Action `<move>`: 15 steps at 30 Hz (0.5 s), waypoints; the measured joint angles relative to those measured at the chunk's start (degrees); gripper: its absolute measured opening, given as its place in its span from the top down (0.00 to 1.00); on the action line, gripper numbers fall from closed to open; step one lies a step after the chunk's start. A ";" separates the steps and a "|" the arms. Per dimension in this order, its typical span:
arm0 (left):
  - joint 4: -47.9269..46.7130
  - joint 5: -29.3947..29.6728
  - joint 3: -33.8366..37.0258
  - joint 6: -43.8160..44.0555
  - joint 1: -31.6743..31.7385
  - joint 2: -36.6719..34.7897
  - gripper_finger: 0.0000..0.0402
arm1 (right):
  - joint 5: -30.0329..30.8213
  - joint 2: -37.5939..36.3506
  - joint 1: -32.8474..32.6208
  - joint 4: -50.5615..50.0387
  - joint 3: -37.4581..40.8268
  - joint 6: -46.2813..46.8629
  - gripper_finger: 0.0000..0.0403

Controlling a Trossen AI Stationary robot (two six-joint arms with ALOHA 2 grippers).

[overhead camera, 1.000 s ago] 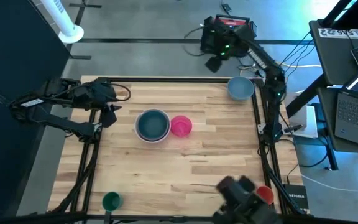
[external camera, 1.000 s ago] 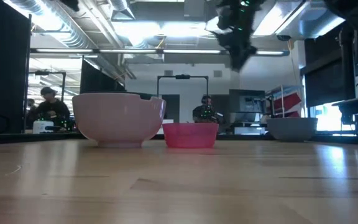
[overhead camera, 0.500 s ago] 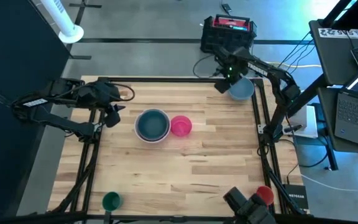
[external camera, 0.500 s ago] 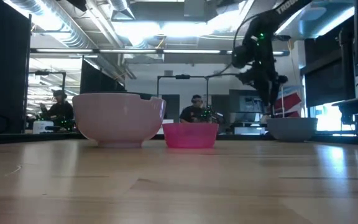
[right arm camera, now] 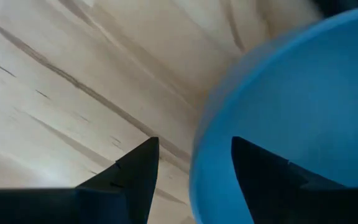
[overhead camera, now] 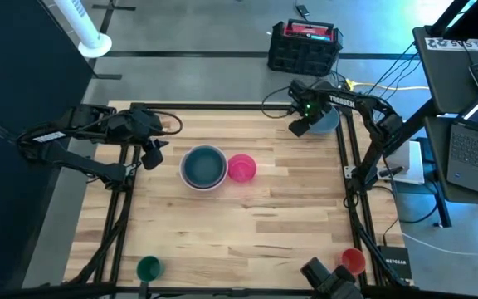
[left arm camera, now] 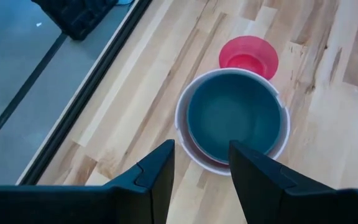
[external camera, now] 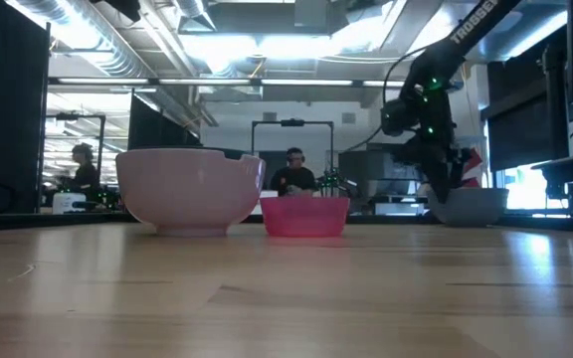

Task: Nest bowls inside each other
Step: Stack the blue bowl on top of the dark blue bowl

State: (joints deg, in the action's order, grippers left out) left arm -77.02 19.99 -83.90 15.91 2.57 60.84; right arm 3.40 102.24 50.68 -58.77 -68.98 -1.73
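Note:
A pale pink bowl (overhead camera: 203, 167) stands mid-table with a dark teal bowl (left arm camera: 234, 120) nested in it. A magenta bowl (overhead camera: 241, 168) sits just to its right. My left gripper (overhead camera: 149, 158) hovers open to the left of the stack, above the table. A grey-blue bowl (overhead camera: 324, 118) rests on its base in the far right corner. My right gripper (overhead camera: 299, 128) points down, open, astride this bowl's left rim (right arm camera: 199, 134). One of its fingers (right arm camera: 263, 171) is inside the bowl, the other outside. A small green bowl (overhead camera: 148, 268) and a small orange-red bowl (overhead camera: 353, 261) sit at the near edge.
A black frame rail (overhead camera: 344, 158) runs along the table's right edge, close to the grey-blue bowl. Bare wood lies between the middle bowls and the near edge. People sit at desks in the room beyond the table's far side.
My right gripper has come down from high above the far right corner and tipped until it points down. It now stands over the left rim of the grey-blue bowl. No bowl has moved.

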 joint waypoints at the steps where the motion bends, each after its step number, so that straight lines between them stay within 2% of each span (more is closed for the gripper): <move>1: -0.03 0.00 0.00 -0.01 0.00 0.00 0.67 | -0.37 0.00 0.02 0.51 0.91 -0.58 0.57; 3: -0.02 0.00 0.00 -0.08 0.00 -0.02 0.67 | -1.26 0.02 0.02 1.46 2.24 -2.61 0.71; 5: -0.02 0.00 0.00 -0.11 0.00 -0.02 0.67 | -2.20 0.02 -0.04 2.14 2.76 -5.12 0.91; 6: -0.02 0.00 0.00 -0.14 0.00 -0.02 0.67 | -2.13 0.00 -0.13 2.00 2.72 -5.80 0.95; 10: -0.06 0.00 0.00 -0.28 0.00 -0.04 0.67 | -3.51 -0.17 -2.70 1.80 1.13 -7.68 0.99; 15: -0.04 0.09 0.00 -0.45 0.56 -0.04 0.67 | -7.34 -0.73 -11.66 2.11 -4.76 -11.79 1.00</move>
State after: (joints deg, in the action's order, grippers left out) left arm -77.06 20.08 -83.90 15.46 3.13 60.80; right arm -3.94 101.50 39.02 -56.66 -73.75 -13.52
